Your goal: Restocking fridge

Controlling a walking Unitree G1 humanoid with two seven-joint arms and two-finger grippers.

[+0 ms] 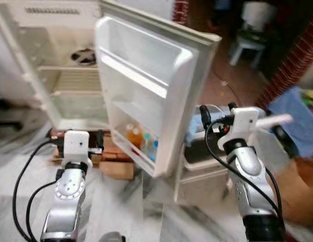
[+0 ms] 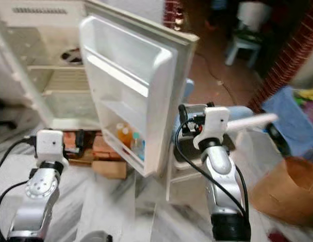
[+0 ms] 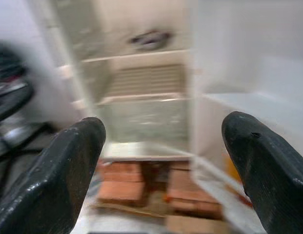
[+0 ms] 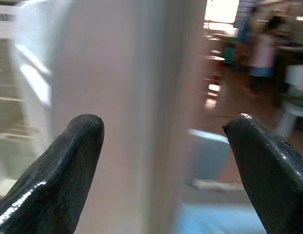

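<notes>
Marbled pale floor (image 1: 126,201), veined in grey, runs under a small white fridge (image 1: 55,65) whose cabinet stands open at the left of the head views. Its inside is cream plastic with a ribbed wire shelf (image 1: 78,79) across the middle and a round dark object lying (image 1: 84,56) on the shelf above it. Beneath the cabinet, reddish bricks (image 1: 113,148) prop the fridge up off the floor.

Low in front of the cabinet, the left gripper (image 3: 163,170) points toward the fridge interior; its two blunt, matte black fingers (image 3: 58,180) stand wide apart with nothing between them.

Further right, the fridge door (image 1: 151,85) is swung out toward the camera, a moulded white panel with smooth, rounded bins. Its lowest bin holds two orange bottles (image 1: 132,135) and, just beside them, two clear bottles with blue caps (image 1: 150,146), all upright.

Right of the door's edge, the right gripper (image 4: 166,170) is raised near the door's outer face, glossy fingers (image 4: 58,175) spread, gripping nothing. Behind it sits a white-framed chair with a dark seat and a blue cloth (image 1: 195,128) draped on it. At the far right lie a blue fabric heap (image 1: 297,118) and a brown paper bag (image 1: 297,191), and a brick wall (image 1: 292,60) rises beyond.
</notes>
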